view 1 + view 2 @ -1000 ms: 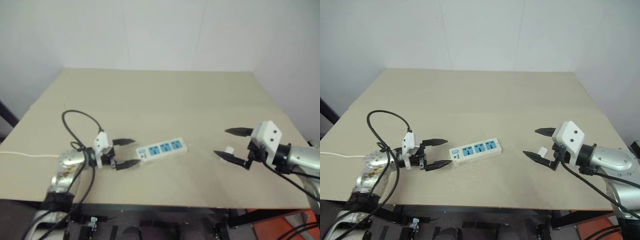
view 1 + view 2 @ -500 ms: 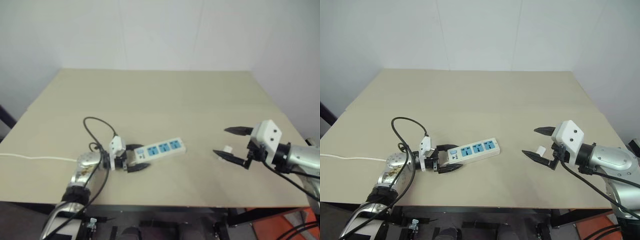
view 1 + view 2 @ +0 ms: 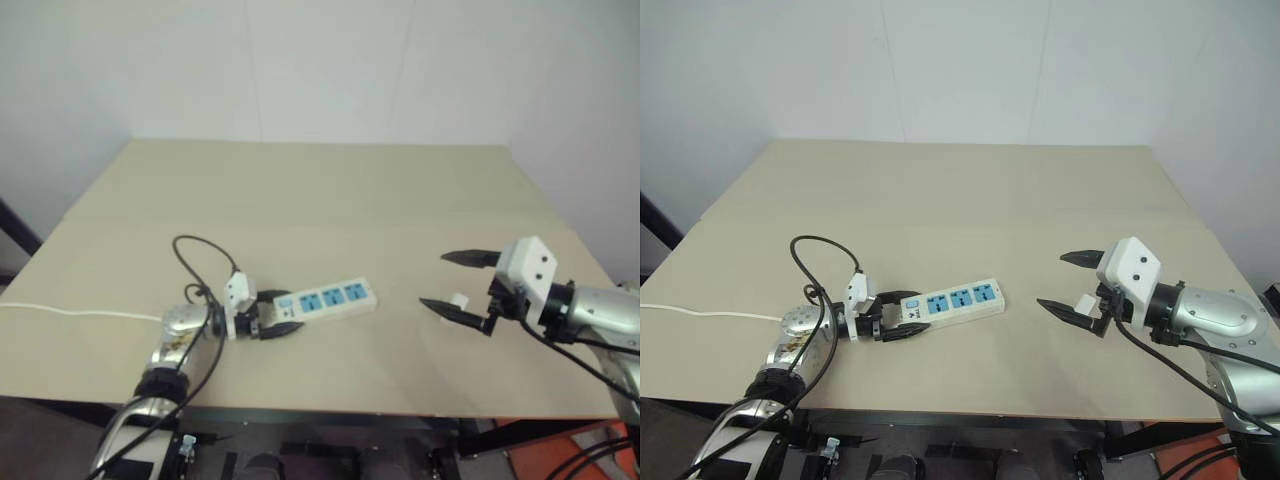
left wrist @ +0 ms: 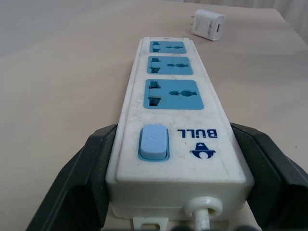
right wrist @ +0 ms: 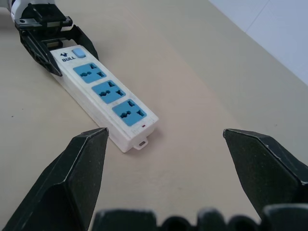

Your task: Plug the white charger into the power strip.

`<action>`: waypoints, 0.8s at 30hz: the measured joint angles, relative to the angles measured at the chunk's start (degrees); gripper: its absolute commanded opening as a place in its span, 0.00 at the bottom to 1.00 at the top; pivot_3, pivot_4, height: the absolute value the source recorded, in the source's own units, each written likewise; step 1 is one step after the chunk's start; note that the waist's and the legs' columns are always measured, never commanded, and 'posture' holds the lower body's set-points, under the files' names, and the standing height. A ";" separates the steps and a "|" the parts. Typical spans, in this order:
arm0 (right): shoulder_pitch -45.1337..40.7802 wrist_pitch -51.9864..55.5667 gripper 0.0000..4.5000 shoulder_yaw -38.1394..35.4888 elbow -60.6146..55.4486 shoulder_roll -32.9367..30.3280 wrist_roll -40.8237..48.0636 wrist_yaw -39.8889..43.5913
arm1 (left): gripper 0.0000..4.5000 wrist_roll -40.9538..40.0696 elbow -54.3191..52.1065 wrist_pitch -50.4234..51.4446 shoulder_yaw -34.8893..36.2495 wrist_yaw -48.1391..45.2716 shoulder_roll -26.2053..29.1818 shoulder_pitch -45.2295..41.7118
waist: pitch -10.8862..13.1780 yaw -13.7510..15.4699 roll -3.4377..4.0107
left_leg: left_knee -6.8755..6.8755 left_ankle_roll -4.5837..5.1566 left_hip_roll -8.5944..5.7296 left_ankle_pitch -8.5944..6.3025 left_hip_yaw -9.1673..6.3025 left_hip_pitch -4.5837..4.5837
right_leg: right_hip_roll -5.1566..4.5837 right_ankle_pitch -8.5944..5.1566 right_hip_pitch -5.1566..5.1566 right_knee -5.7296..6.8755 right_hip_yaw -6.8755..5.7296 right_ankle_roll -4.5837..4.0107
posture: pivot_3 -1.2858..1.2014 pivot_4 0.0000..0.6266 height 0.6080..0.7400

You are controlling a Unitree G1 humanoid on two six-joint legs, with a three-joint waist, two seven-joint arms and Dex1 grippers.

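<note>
The power strip (image 3: pixel 330 297), a white bar with three blue sockets, lies flat on the tan table left of centre. My left gripper (image 3: pixel 285 312) is at its switch end, and in the left wrist view both black fingers (image 4: pixel 86 173) press against the strip's (image 4: pixel 171 62) two long sides. The white charger (image 4: pixel 208 25), a small cube, lies on the table beyond the strip's far end. In the head views the charger (image 3: pixel 459 299) shows between the spread fingers of my right gripper (image 3: pixel 434 280), which hangs open above the table and holds nothing.
The strip's thin white cord (image 3: pixel 70 312) runs off over the table's (image 3: pixel 330 190) left edge. A black cable loop (image 3: pixel 200 255) arches over my left wrist. The table's front edge lies close under both arms, and a white wall stands behind the table.
My left gripper slid right and down until its fingers came around the strip's switch end, then they narrowed onto its sides. The right gripper shifted slightly left and the charger stayed in place.
</note>
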 measured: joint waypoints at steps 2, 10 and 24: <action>-0.07 0.00 1.00 0.00 0.02 -0.04 0.04 0.24 | 0.73 0.04 -0.35 0.03 -0.35 -1.17 -0.06 0.00 | 0.00 0.03 0.00 | 0.00 0.00 0.00 0.00 0.00 -0.02 | 0.00 0.01 -0.01 -0.02 0.00 -0.02 | 0.52 0.24 1.00; -4.49 -1.15 1.00 1.48 4.31 -3.24 -0.66 5.27 | 0.73 0.00 -5.71 1.33 -5.27 -8.07 -1.18 1.03 | 0.00 0.18 0.00 | 0.00 0.00 0.00 0.00 0.00 -0.10 | 0.00 0.03 -0.09 -0.02 -0.01 -0.04 | 0.52 0.24 1.00; -24.37 -40.10 1.00 22.88 29.14 -13.09 -20.64 30.97 | 0.73 0.85 -5.13 -0.36 -7.58 -10.06 -2.50 0.30 | 0.01 -0.29 0.03 | 0.03 0.00 0.01 0.00 0.05 -0.01 | -0.01 -0.06 -0.05 -0.07 0.00 0.14 | 0.52 0.24 1.00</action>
